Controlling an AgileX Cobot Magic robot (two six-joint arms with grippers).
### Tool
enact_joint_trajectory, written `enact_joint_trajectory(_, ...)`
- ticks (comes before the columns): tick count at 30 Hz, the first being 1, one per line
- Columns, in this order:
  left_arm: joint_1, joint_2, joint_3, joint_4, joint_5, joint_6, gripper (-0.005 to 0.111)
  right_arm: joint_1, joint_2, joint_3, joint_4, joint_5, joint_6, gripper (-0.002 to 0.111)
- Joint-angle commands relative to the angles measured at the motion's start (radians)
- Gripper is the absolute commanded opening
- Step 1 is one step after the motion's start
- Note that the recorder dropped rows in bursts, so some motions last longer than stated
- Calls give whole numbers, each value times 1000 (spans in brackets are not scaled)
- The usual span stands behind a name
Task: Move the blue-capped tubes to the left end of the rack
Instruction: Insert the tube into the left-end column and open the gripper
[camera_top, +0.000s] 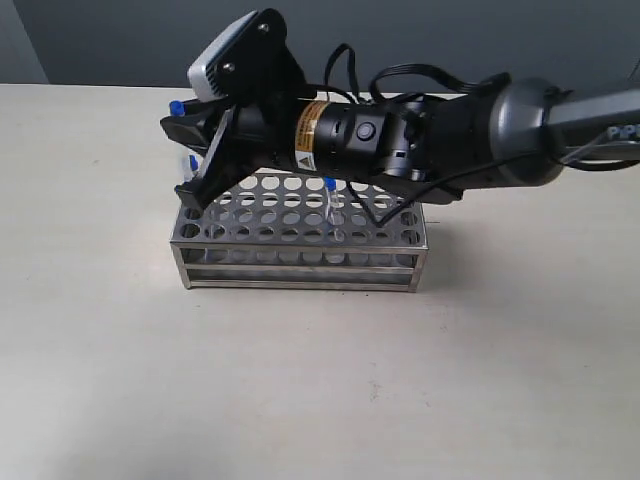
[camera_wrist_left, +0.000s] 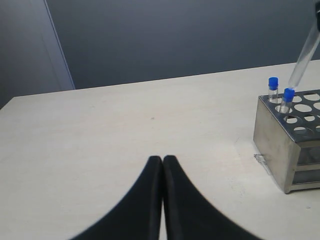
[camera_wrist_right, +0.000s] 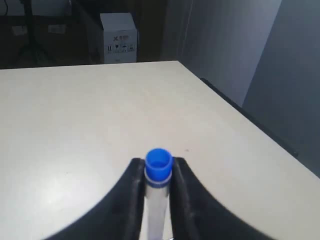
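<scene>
Right wrist view: my right gripper (camera_wrist_right: 159, 170) is clamped on a blue-capped tube (camera_wrist_right: 156, 207), with the cap at my fingertips. In the exterior view that arm reaches over the left end of the rack (camera_top: 300, 265); another tube (camera_top: 329, 205) stands mid-rack. My left gripper (camera_wrist_left: 162, 162) is pinched together and empty above the table (camera_wrist_left: 115, 120), near the rack's end, where two capped tubes (camera_wrist_left: 273, 85) stand.

rack (camera_top: 300, 268): bright steel, shiny, reflective. blue-capped tubes (camera_wrist_left: 273, 90): clear glossy walls (glass or plastic, can't tell), caps smooth, plastic-looking. right gripper (camera_wrist_right: 157, 165) fingers (camera_wrist_right: 131, 200): matt black. table (camera_top: 120, 380): pale, matt, smooth.
</scene>
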Motion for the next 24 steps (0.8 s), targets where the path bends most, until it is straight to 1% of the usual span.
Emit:
enact_joint_trajectory(1, -4, -5, -3, -1, -3, 0, 1, 3, 47, -33, -1, 25, 54, 0)
enact_joint_trajectory(9, -4, -5, -3, -1, -3, 0, 1, 22, 51, -33, -56, 39, 73, 0)
enact_joint_trajectory(14, -4, -5, -3, -1, -3, 0, 1, 39, 9, -33, -72, 45, 73, 0)
enact_joint_trajectory(18, -4, -5, -3, -1, -3, 0, 1, 57, -26, -33, -100, 87, 76, 0)
enact_joint_trajectory(22, -4, -5, -3, -1, -3, 0, 1, 70, -29, -33, -138, 92, 92, 0)
enact_joint_trajectory(24, -4, -5, -3, -1, -3, 0, 1, 70, -27, -33, -139, 138, 94, 0)
